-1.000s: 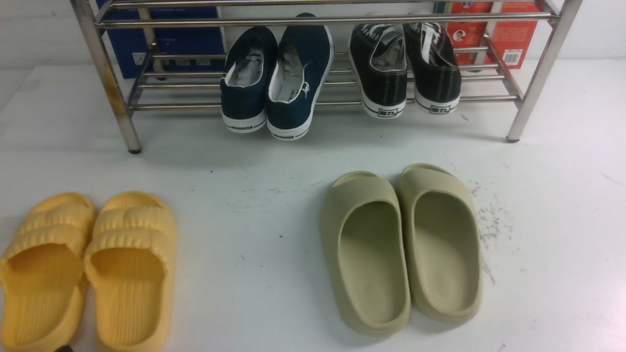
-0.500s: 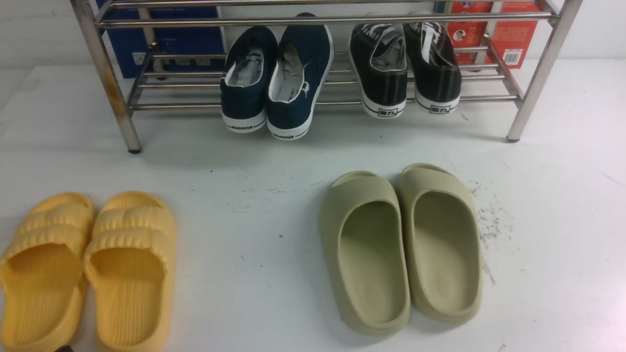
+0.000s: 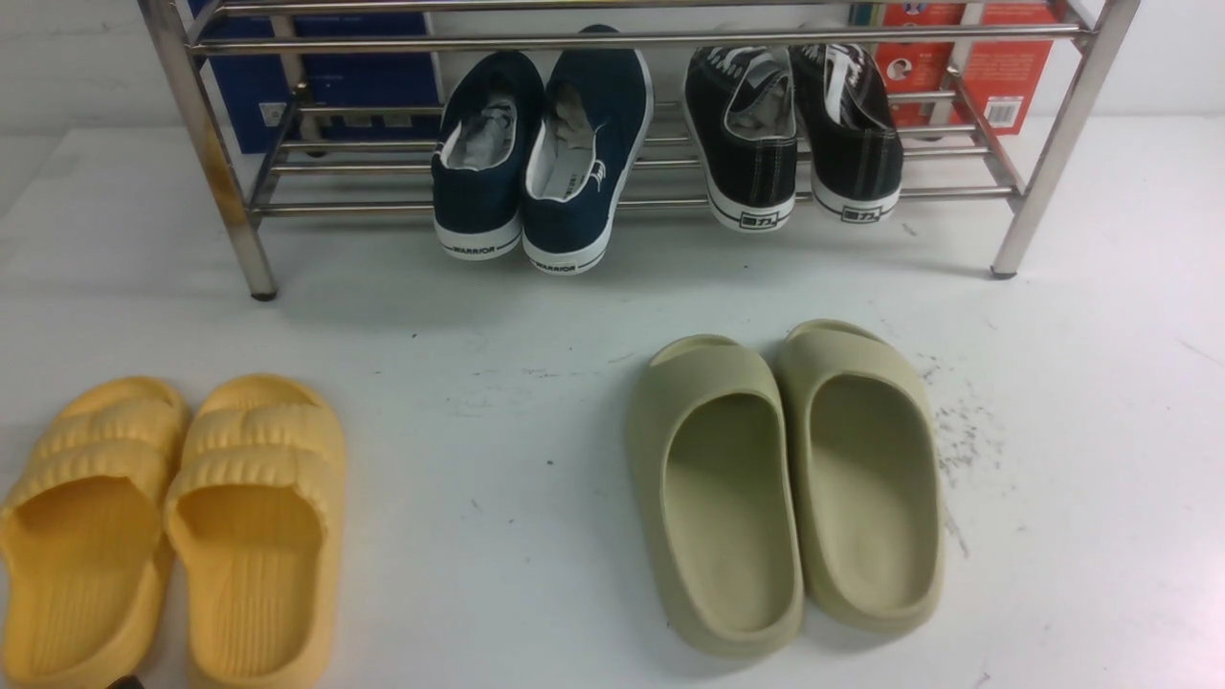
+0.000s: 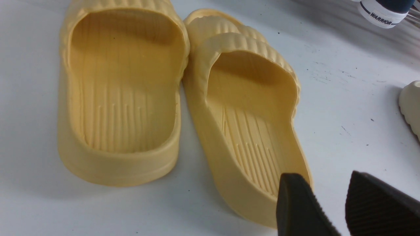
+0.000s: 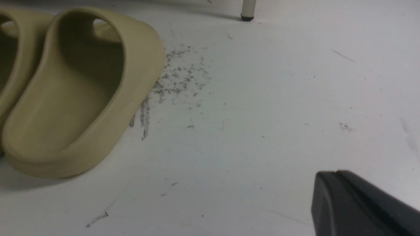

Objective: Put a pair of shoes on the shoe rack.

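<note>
Nearest: left gripper (image 4: 328, 203) hangs low by the heel of the yellow slides (image 3: 172, 526), jaws a little apart, nothing between them. Right gripper (image 5: 338, 183): both dark fingertips show over the bare white table (image 3: 536, 459), shut together. Olive slides (image 3: 785, 478) sit mid-table. Farthest: black canvas sneakers (image 3: 794, 134) lie on the steel shoe rack (image 3: 957, 191), heels overhanging the front bar, beside the navy WARRIOR sneakers (image 3: 541, 153). Judged: placement done, arms retired.

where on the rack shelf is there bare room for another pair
The shoe rack has bare bars from its left leg to the navy sneakers. Its right half is crowded: the pair of shoes leaves only a narrow strip before the right leg.
</note>
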### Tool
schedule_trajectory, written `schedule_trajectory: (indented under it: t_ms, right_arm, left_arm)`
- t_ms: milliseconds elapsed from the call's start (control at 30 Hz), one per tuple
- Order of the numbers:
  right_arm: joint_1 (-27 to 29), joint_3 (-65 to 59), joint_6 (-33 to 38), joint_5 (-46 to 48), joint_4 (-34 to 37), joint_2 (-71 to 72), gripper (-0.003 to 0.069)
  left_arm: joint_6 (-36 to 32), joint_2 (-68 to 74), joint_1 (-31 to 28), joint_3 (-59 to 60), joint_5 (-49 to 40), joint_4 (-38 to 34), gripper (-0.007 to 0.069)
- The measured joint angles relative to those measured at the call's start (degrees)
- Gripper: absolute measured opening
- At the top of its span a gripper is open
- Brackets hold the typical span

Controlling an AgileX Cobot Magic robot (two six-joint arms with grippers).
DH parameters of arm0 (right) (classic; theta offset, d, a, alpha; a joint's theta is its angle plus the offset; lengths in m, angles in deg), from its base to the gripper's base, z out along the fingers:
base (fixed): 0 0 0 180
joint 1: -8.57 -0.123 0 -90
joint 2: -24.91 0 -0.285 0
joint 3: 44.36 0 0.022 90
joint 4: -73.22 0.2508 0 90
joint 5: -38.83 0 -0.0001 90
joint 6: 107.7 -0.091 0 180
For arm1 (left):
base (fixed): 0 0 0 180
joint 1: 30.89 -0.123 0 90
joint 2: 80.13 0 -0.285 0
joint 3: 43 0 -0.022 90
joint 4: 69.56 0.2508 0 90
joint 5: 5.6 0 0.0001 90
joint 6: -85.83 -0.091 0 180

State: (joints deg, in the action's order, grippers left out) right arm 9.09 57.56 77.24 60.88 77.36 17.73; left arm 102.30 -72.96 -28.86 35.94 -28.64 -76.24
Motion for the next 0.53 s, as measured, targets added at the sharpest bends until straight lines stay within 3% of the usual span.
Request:
schedule_trajectory:
  t_ms: [533]
  right_arm:
    - [0.00,0.00,0.00,0.05,0.00,0.00,0.0022]
  left_arm:
    - [0.00,0.00,0.00,0.00,0.00,0.00,0.0239]
